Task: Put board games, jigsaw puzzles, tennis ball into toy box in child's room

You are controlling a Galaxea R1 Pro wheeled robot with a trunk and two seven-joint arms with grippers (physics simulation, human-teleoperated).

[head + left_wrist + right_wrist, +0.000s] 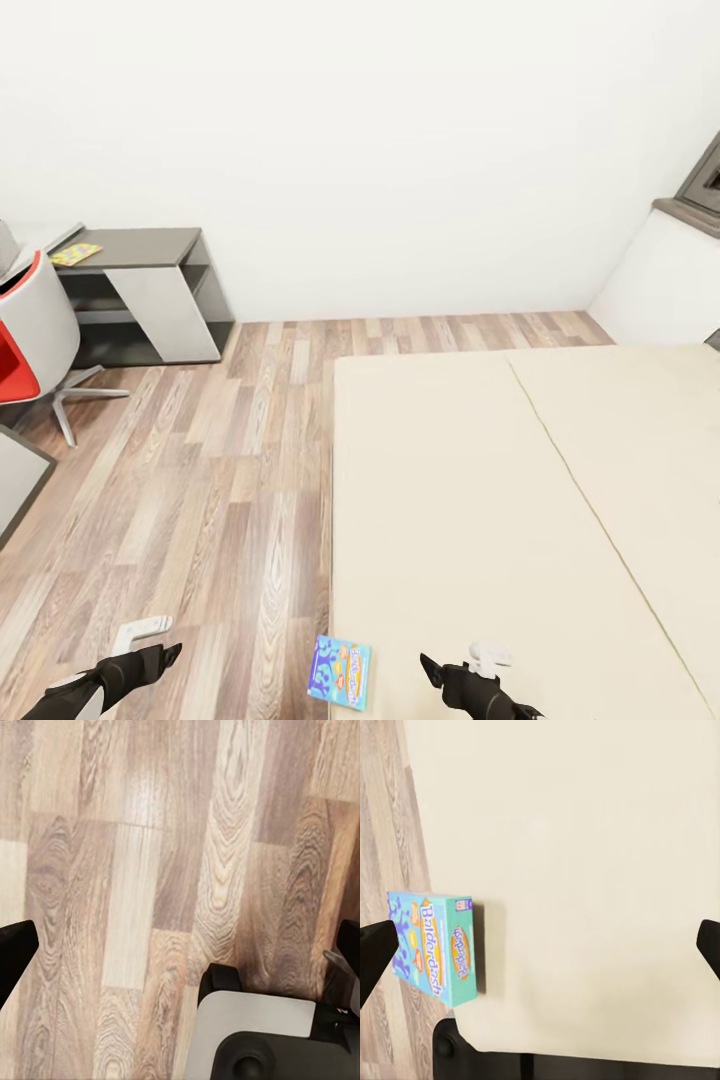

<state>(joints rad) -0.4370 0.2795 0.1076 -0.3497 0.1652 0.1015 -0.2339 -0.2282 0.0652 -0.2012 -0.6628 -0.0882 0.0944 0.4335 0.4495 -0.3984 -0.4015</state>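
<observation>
A blue board game (338, 672) with orange marks lies flat at the near left edge of the cream bed (520, 500), partly overhanging the floor. In the right wrist view the same box (435, 952) sits off to one side of my open right gripper (540, 952), which hovers over bare mattress (585, 870). In the head view that gripper (455, 665) is just right of the box. My left gripper (160, 645) hangs open over the wood floor (150, 870), holding nothing. On the table's (140, 248) dark-grey section lies a flat yellow multicolour toy (76, 254), too small to identify. The toy box's edge shows on the table at the far left; the tennis ball is out of view.
A red and white swivel chair (25, 350) stands at the left by the table. A grey furniture corner (15, 480) juts in below it. Plank floor (220, 450) runs between table and bed. A white ledge with a dark frame (690, 250) sits at the far right. My base (255, 1035) shows underneath.
</observation>
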